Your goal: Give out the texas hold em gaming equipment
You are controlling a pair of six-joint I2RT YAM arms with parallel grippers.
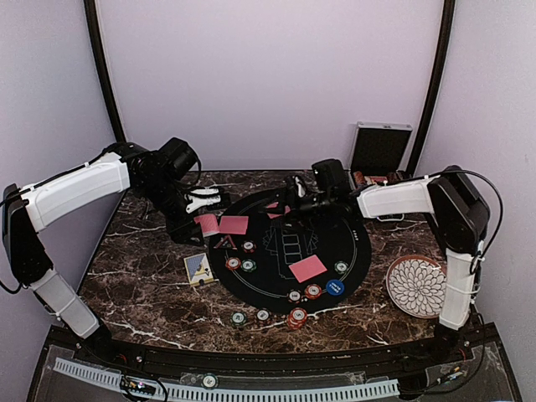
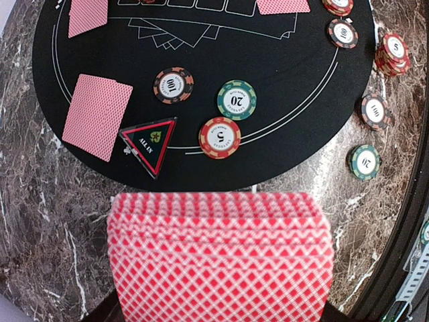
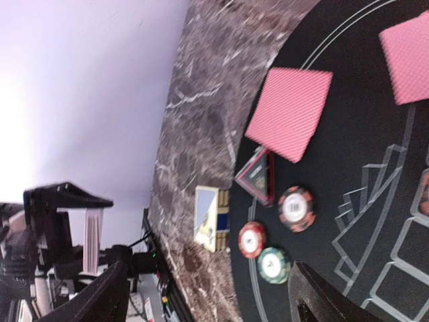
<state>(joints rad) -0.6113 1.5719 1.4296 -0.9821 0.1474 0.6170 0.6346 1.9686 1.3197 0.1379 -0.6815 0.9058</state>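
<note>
Dark veined marble table (image 1: 142,293) under pale walls carries a round black mat (image 1: 276,251); the left gripper (image 1: 203,208) hangs just outside the mat's left edge, clamped on a deck of red-backed cards (image 2: 221,258), which fills the lower part of its wrist view; on the mat just beyond the deck lie a triangular marker (image 2: 149,143), two overlapping cards (image 2: 97,115) face down beside it, and three striped chips (image 2: 219,137) near together; the right gripper (image 3: 211,298) hovers above the far side of the mat, its fingers (image 3: 100,298) spread wide with nothing between them, well apart from the cards lying below; more chips sit along the mat's near rim and on the marble beside it, a blue button (image 1: 334,286) among them; a white patterned plate (image 1: 416,286) rests at the right; a silver case (image 1: 381,149) stands open at the back; a small card box (image 1: 198,268) lies on the marble left of the mat.
</note>
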